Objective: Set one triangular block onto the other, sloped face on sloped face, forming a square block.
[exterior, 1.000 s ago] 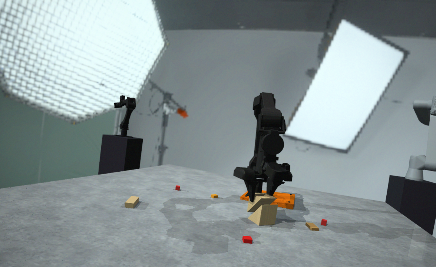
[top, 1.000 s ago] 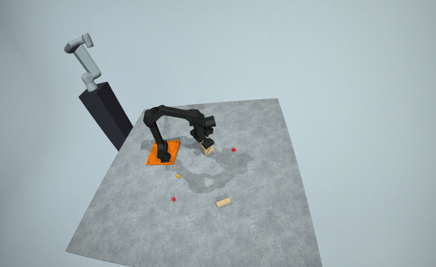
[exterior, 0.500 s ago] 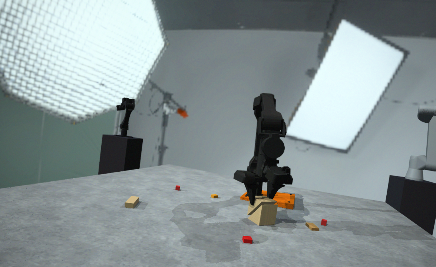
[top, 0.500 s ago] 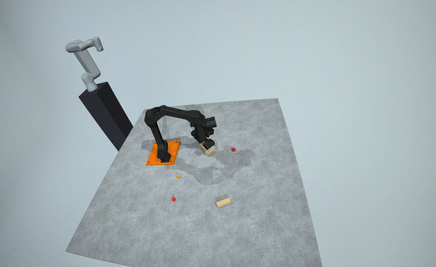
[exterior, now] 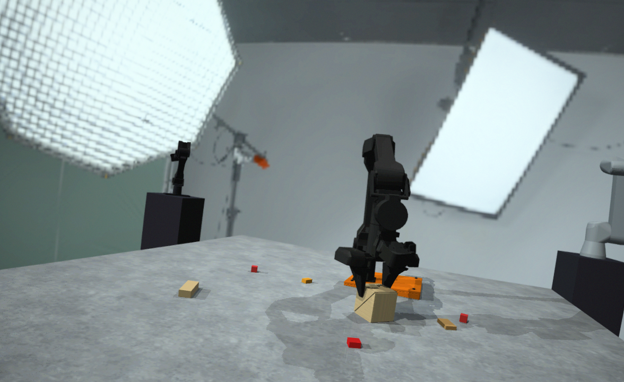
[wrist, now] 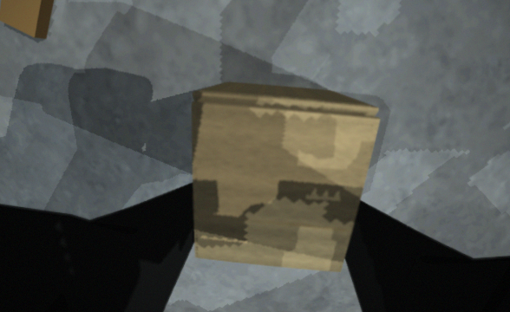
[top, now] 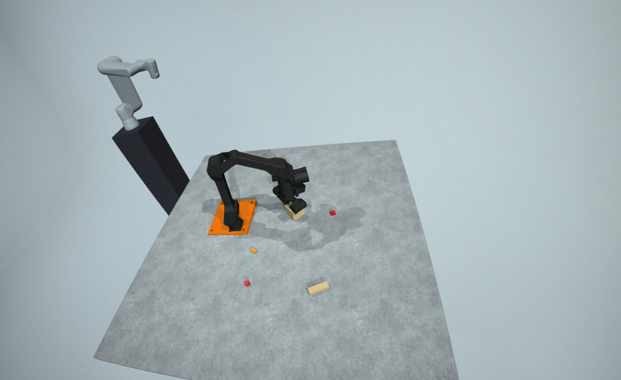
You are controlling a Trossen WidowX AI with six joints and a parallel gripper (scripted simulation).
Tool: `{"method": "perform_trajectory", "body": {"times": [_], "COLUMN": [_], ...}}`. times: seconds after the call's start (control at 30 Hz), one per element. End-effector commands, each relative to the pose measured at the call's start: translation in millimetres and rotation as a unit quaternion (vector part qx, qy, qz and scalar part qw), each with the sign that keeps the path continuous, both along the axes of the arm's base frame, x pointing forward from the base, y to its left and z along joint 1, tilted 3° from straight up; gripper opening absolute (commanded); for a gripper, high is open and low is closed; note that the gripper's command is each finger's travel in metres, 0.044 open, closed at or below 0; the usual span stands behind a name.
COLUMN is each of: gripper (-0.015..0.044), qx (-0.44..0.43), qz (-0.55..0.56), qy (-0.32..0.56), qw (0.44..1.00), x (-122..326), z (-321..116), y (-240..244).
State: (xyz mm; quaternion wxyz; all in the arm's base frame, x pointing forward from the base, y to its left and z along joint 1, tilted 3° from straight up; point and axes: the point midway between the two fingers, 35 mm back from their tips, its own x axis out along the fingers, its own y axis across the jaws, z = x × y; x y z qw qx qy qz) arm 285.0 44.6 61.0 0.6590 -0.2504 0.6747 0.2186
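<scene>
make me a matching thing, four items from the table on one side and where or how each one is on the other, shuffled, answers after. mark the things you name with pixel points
1. upper triangular block [exterior: 385, 289] [wrist: 277, 165]
2. lower triangular block [exterior: 383, 307]
3. orange base plate [top: 215, 226] [exterior: 411, 291]
4. long pale block [top: 318, 287] [exterior: 189, 289]

A. under the arm's foot
B. on the table, away from the arm, touching nothing else
C. gripped by the claw [exterior: 374, 291] [wrist: 277, 217]
D. on the table, directly beneath another wooden piece

Pairs: 1-C, 2-D, 3-A, 4-B
</scene>
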Motion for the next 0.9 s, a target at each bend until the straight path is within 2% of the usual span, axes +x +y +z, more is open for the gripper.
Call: {"method": "perform_trajectory", "body": {"times": [0.0,0.87], "gripper": [0.0,0.0], "qx": [0.002,0.001], "qz": [-0.003,-0.001], "qy": [-0.001,0.0], "qw": [1.0,1.0], "x": [0.4,0.4], "z": [-0.4,-1.9], "y": [0.8,0.6]}}
